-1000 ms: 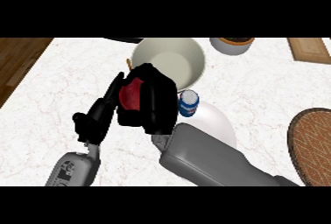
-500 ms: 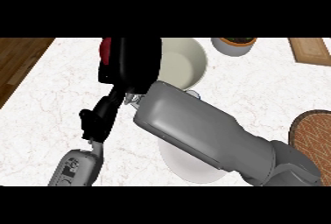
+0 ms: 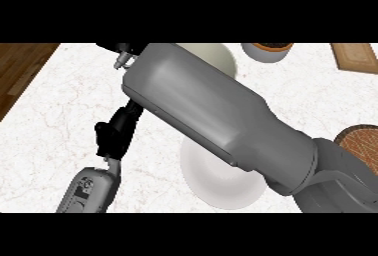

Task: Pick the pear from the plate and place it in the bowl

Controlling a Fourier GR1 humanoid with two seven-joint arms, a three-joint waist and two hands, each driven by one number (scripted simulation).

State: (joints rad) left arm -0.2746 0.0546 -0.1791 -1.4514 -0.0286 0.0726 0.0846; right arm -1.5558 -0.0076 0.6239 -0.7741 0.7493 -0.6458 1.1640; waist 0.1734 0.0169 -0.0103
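- Head view: the right forearm [image 3: 221, 115] lies across the marble surface [image 3: 59, 100] and hides most of the bowl [image 3: 218, 52].
- The right robot hand [image 3: 122, 48] barely shows; its fingers cannot be told.
- The left robot hand [image 3: 114, 131] rests with fingers relaxed, holding nothing.
- The pear is hidden.
- The white plate [image 3: 221, 187] lies under the forearm.

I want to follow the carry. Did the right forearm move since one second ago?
Yes. The right forearm has swung up and away from the robot, and it now covers most of the bowl, while the plate lies partly covered below it.
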